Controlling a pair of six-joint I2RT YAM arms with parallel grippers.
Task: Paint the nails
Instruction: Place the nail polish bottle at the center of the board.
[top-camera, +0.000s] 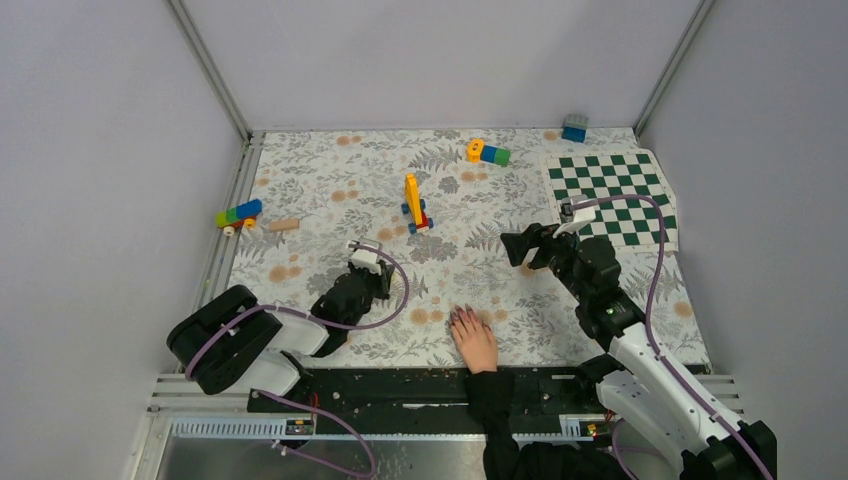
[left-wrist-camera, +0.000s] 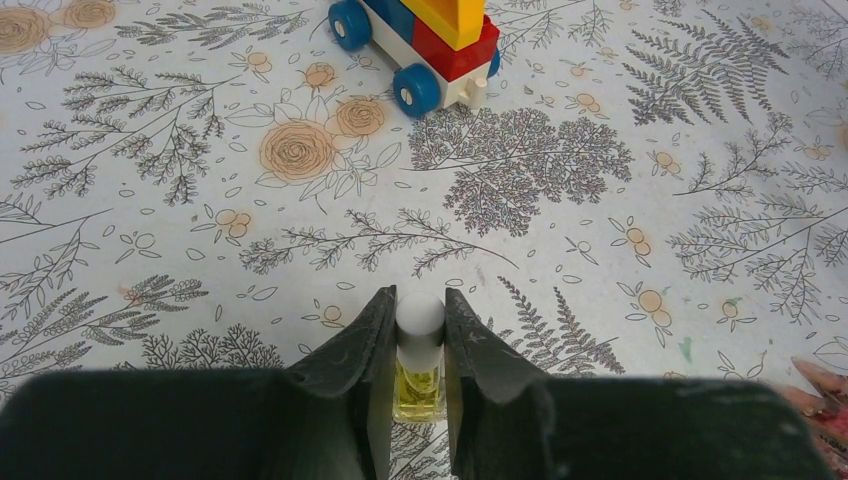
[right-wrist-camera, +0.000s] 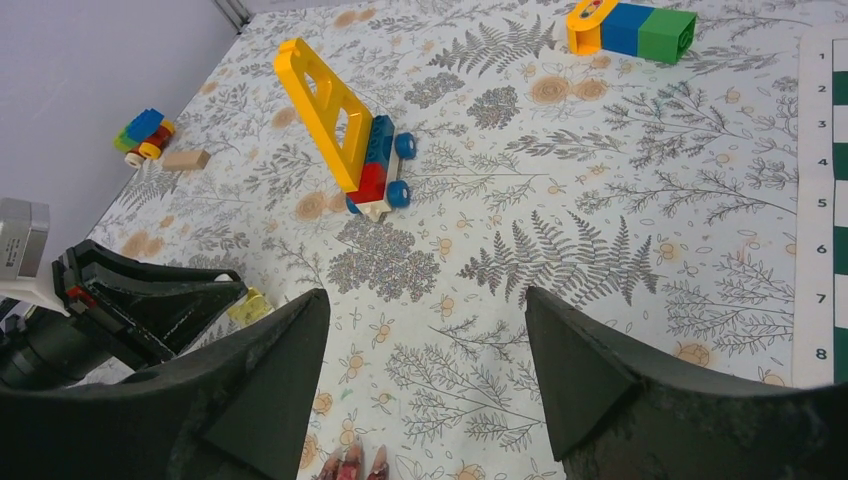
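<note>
A pale hand (top-camera: 476, 343) with a black sleeve lies flat at the mat's near edge. Its dark purplish-red nails (top-camera: 462, 317) point away from me; their tips also show in the right wrist view (right-wrist-camera: 352, 462) and the left wrist view (left-wrist-camera: 822, 386). My left gripper (top-camera: 366, 283) is left of the hand. It is shut on a small bottle (left-wrist-camera: 419, 372) of yellow liquid with a white cap, held upright at the mat. My right gripper (top-camera: 522, 249) is open and empty, above the mat beyond and right of the fingers, and its jaws (right-wrist-camera: 427, 300) stand wide apart.
A toy car with a yellow upright piece (top-camera: 414, 206) stands mid-mat. An orange-blue-green block row (top-camera: 488, 152) and a grey-blue brick (top-camera: 574, 127) lie at the back. A checkered mat (top-camera: 612, 195) lies at the right. Coloured blocks (top-camera: 238, 213) and a wooden piece (top-camera: 283, 225) lie at the left.
</note>
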